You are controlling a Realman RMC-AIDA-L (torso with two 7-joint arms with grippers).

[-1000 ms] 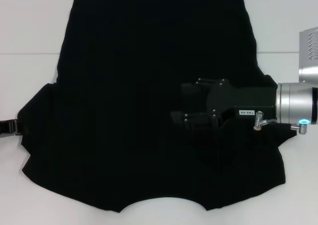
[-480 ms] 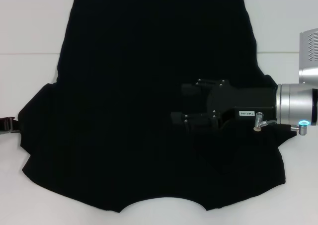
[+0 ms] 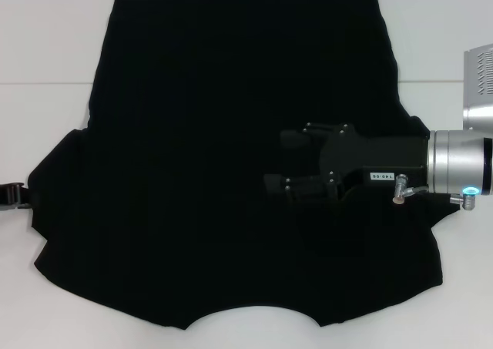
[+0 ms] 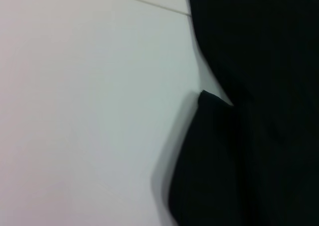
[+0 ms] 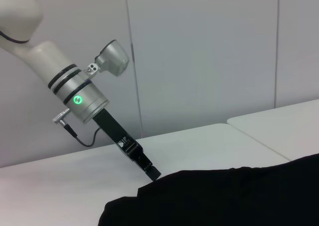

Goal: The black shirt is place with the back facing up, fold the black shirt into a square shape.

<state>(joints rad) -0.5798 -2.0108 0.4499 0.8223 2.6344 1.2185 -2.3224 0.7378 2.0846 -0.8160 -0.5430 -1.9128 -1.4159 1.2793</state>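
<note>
— Black shirt (image 3: 231, 133) status, starting from the pincers?
— I see the right gripper (image 3: 281, 160) over the shirt's right half, fingers apart, holding nothing. My left gripper (image 5: 153, 174) sits at the left sleeve's edge; I cannot tell its grip.
— And the shirt?
— Spread flat on the white table (image 3: 46, 41), plain side up.

Black shirt (image 3: 216, 149) spread flat on white table (image 3: 46, 41), unfolded.
</note>
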